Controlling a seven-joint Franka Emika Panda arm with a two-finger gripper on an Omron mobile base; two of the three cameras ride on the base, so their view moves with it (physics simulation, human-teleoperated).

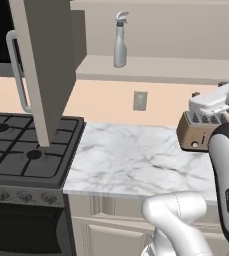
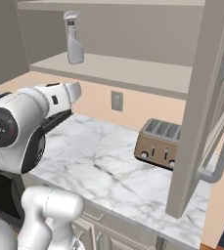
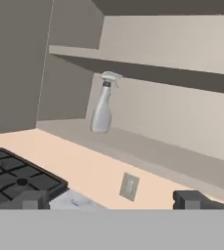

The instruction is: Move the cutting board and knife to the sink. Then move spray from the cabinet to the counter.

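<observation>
The grey spray [image 1: 119, 42] [image 2: 74, 41] [image 3: 102, 105] stands upright at the left end of the open cabinet's beige shelf [image 1: 156, 69] [image 2: 128, 69] [image 3: 138, 144]. My gripper [image 3: 113, 200] is open with nothing between its widely spread fingertips [image 3: 35, 199]. It looks up at the spray from below and some way off. The white marble counter [image 1: 131, 160] [image 2: 99, 161] lies under the shelf. The cutting board, the knife and the sink are out of view.
The cabinet's left door [image 1: 43, 65] hangs open over the black stove [image 1: 26, 150] [image 3: 15, 178]. The right door [image 2: 206, 107] juts out over the counter's right end. A bronze toaster [image 1: 196, 132] [image 2: 160, 144] stands against the wall, near an outlet [image 1: 140, 100].
</observation>
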